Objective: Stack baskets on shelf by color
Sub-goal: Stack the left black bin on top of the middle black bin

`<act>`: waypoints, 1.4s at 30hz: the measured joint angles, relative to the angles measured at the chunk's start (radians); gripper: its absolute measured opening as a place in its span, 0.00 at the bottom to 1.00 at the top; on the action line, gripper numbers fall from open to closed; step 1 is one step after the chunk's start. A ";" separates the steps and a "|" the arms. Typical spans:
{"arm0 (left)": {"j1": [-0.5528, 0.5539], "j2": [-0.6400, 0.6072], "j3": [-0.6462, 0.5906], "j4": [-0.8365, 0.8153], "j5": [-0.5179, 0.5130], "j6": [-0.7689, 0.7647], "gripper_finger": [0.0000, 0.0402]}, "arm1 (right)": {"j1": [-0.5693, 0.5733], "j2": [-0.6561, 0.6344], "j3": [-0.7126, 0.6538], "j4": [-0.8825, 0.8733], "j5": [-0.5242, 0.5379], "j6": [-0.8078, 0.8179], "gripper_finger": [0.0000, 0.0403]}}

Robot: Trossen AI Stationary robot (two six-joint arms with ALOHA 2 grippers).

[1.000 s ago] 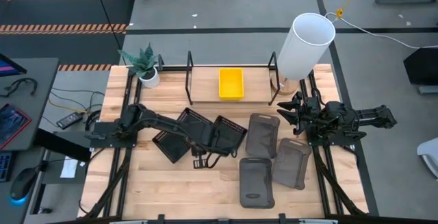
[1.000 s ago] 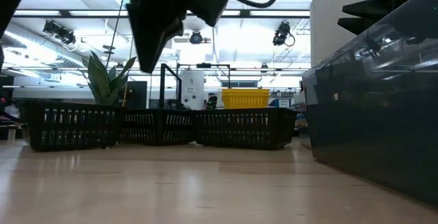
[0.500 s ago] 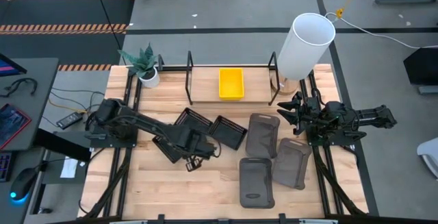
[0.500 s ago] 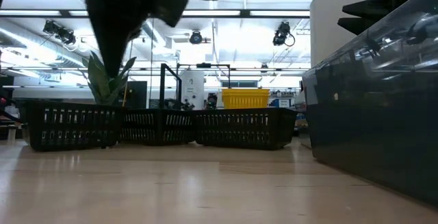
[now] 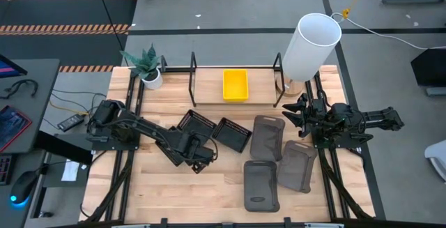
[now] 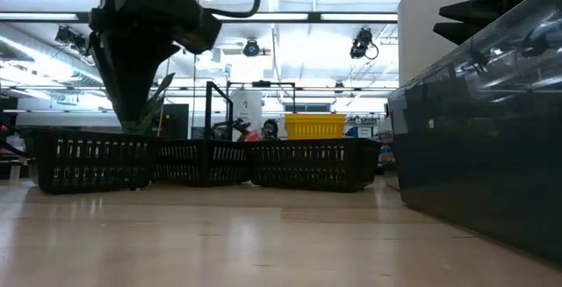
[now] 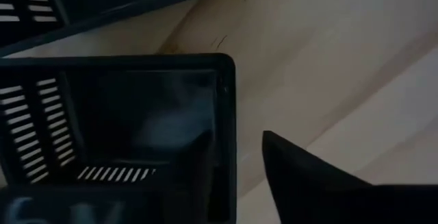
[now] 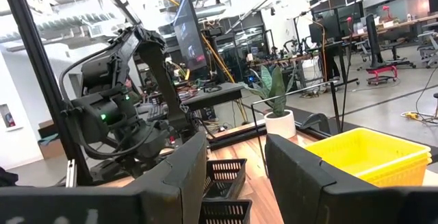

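Black slatted basket (image 5: 172, 148) sits mid-table under the left gripper (image 5: 198, 157), fingers spread astride its thin rim. Yellow baskets (image 5: 235, 85) nest on the wire shelf (image 5: 194, 80). Right gripper (image 5: 293, 112) waits, spread.

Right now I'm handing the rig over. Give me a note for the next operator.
Left gripper: open, low over a black basket at mid table, one wall between its fingers, not gripped.
Right gripper: open, empty, parked by the table's right edge.
Done: yellow baskets stacked on the shelf.
Left: the black ones and the grey baskets lie on the table.
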State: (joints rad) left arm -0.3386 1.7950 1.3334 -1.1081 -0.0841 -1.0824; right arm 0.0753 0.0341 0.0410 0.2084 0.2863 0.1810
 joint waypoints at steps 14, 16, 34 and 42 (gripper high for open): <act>-0.001 0.004 -0.010 0.018 0.011 -0.002 0.39 | 0.000 0.000 0.000 0.000 0.000 0.000 0.39; -0.001 0.004 -0.053 0.060 0.029 -0.010 0.38 | 0.000 0.000 0.000 0.000 0.000 0.000 0.39; 0.000 0.005 -0.233 0.295 0.108 -0.053 0.35 | 0.000 0.000 0.000 0.000 0.000 0.000 0.39; 0.000 0.005 -0.233 0.295 0.108 -0.058 0.29 | 0.000 0.000 0.000 0.000 0.000 0.000 0.39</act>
State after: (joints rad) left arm -0.3389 1.8000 1.1007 -0.8135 0.0240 -1.1408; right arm 0.0753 0.0341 0.0410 0.2085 0.2863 0.1810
